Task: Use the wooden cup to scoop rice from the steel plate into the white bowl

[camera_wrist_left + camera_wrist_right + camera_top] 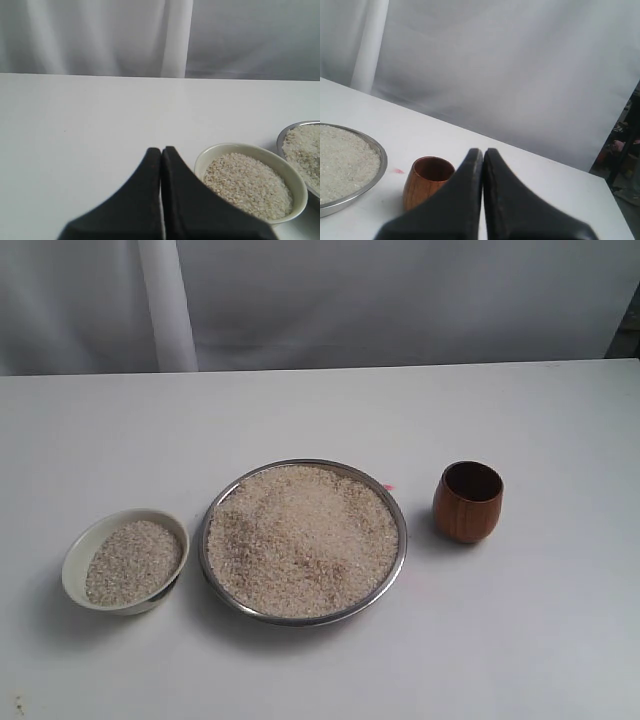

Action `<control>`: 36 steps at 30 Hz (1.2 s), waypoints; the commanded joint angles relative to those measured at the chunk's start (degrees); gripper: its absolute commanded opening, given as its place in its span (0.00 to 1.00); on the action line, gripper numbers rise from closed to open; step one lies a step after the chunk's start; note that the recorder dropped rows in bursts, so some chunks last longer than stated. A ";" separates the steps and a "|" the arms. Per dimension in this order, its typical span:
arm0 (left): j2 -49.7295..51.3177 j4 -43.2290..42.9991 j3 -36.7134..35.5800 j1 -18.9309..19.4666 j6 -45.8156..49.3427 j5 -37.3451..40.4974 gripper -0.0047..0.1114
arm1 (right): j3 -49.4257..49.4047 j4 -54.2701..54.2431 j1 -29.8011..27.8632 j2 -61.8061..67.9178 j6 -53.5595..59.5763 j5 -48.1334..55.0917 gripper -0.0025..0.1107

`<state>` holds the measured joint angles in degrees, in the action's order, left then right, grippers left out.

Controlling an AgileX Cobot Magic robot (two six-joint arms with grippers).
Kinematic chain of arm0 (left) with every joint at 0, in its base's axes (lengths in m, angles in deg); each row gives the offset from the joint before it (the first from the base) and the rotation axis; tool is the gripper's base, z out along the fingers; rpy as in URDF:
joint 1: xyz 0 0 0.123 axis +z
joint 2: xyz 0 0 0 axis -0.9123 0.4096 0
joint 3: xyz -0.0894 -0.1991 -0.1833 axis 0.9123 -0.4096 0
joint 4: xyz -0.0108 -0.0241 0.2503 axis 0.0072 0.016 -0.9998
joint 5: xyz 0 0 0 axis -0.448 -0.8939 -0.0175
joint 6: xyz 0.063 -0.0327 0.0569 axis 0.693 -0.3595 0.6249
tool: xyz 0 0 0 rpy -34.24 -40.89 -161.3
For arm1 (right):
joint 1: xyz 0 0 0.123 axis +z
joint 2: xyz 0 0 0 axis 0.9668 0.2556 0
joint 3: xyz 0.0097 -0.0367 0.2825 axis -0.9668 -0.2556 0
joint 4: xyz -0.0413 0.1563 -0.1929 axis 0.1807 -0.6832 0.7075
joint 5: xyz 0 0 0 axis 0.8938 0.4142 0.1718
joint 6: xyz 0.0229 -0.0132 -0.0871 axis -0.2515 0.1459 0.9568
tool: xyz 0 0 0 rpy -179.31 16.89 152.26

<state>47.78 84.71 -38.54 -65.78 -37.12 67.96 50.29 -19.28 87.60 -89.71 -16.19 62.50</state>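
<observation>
The steel plate (396, 508) lies mid-table, heaped with rice (300, 538). Left of it stands the white bowl (82, 546), partly filled with rice (132, 560). Right of the plate the wooden cup (468, 502) stands upright and looks empty. Neither gripper shows in the exterior view. In the left wrist view my left gripper (161, 149) is shut and empty, hovering beside the white bowl (215, 151), with the plate's rim (286, 132) at the edge. In the right wrist view my right gripper (483, 150) is shut and empty, close to the wooden cup (421, 190), with the steel plate (379, 165) beyond it.
A white table (320, 410) carries everything, with a pale curtain (400, 300) behind its far edge. A small pink mark (389, 487) sits on the table by the plate's rim. Dark clutter (625, 145) stands past the table's right end.
</observation>
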 commanded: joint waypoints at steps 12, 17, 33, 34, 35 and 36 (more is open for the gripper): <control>0.02 0.33 0.34 -0.30 -0.14 -0.39 0.04 | 7.22 0.43 -0.45 11.55 -0.25 -0.08 0.02; 0.02 0.33 0.34 -0.30 -0.14 -0.39 0.04 | 11.96 3.34 -0.45 23.64 -0.25 -4.63 0.02; 0.02 0.33 0.34 -0.30 -0.14 -0.39 0.04 | 15.72 15.22 -0.32 58.29 -42.46 -27.87 0.02; 0.02 0.33 0.34 -0.30 -0.14 -0.39 0.04 | 15.72 16.10 -0.32 59.70 -41.90 -28.91 0.02; 0.02 0.33 0.34 -0.30 -0.14 -0.39 0.04 | 15.72 16.91 -0.32 61.82 -40.66 -30.83 0.02; 0.02 0.33 0.34 -0.30 -0.14 -0.39 0.04 | 15.72 17.75 -0.32 63.28 -39.83 -32.24 0.02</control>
<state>47.78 84.71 -38.54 -65.78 -37.12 67.96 65.81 -4.38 87.60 -30.28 -57.70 34.85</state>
